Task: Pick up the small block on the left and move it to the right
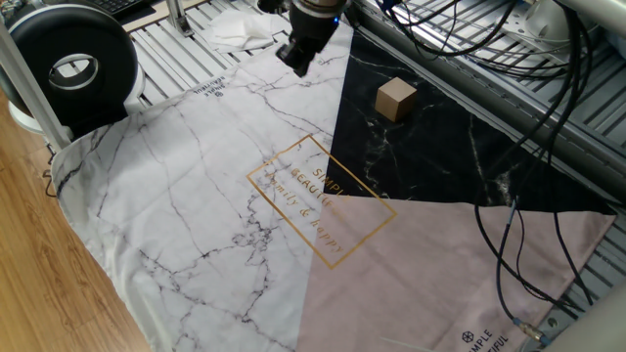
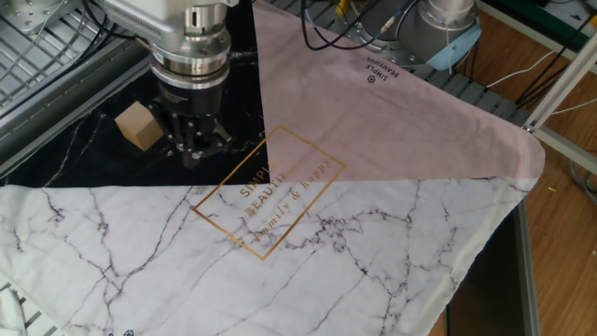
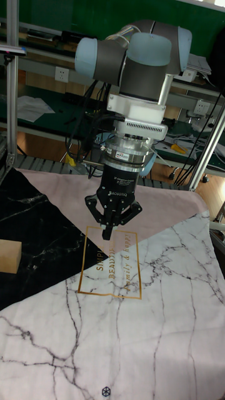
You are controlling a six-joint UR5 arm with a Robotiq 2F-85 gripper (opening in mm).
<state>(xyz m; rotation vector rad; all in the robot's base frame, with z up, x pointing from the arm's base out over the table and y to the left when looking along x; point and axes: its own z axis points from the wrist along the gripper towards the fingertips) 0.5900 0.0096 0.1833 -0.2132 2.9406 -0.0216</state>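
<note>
Inspector: Location of the small block (image 1: pixel 395 100)?

Assessor: It sits alone on the black marble-patterned section of the cloth (image 2: pixel 392 243) covering the worktop, flat and upright. In the tall fixed view it shows at the left edge (image 3: pixel 9 248).

Inspector: And the pincer (image 2: pixel 193 155)?

Assessor: It hangs above the cloth beside the block, not touching it. In the other fixed view the block (image 2: pixel 139 125) lies just to the pincer's left, fully visible. The fingertips are drawn together to a point with nothing between them; the pincer is closed and empty.

Inspector: Surroundings?

Assessor: A gold-lettered frame (image 1: pixel 322 199) is printed at the cloth's centre, where the white, black and pink sections meet. Black cables (image 1: pixel 518 244) trail over the pink corner. A black round device (image 1: pixel 70 68) stands off the cloth's edge.
</note>
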